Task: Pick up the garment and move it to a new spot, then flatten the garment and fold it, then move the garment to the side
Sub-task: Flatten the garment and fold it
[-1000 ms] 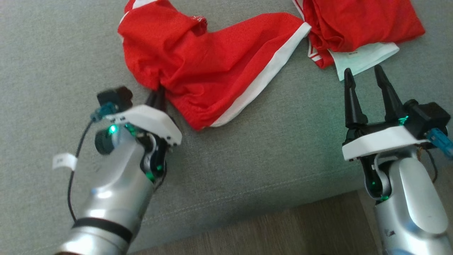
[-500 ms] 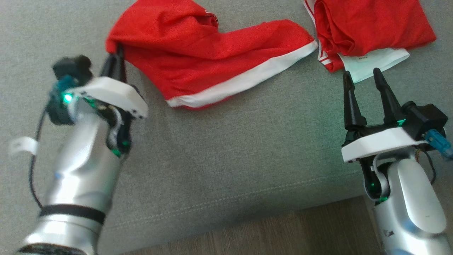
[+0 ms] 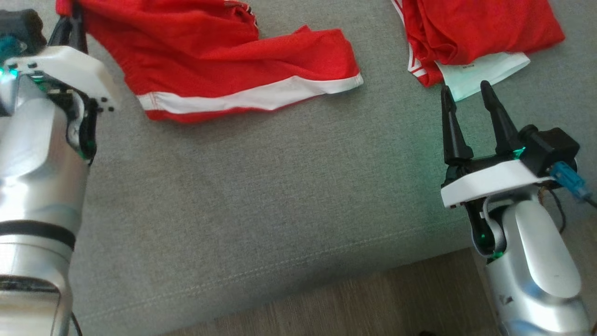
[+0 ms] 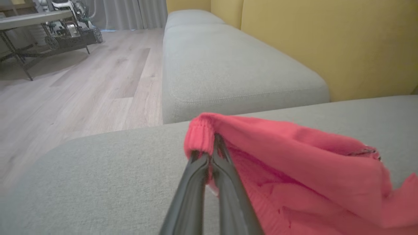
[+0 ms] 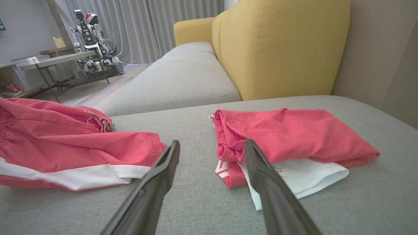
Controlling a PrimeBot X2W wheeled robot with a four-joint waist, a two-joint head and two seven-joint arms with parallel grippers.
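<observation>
Pinching the ribbed edge of the red shorts [image 3: 224, 60], the left gripper [image 4: 214, 147], fingers pressed together on the cloth, holds that end lifted near the left edge of the grey sofa cushion [image 3: 280, 186]. The rest trails across its far side. The right gripper [image 3: 465, 87], fingers spread and empty, hovers near a folded red-and-white pile [image 3: 480, 28] on the cushion's right side.

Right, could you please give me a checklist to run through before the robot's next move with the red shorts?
1. Grip: left gripper shut on the ribbed edge of the red shorts: ok.
2. Free arm: right gripper open, holding nothing: ok.
3. Shorts lying apart from the folded red-and-white pile: ok.
4. Shorts flat: not ok, wrinkled and bunched near the held end.
5. Bare grey cushion in front for spreading: ok.
6. Fabric layers pinched: cannot tell.
</observation>
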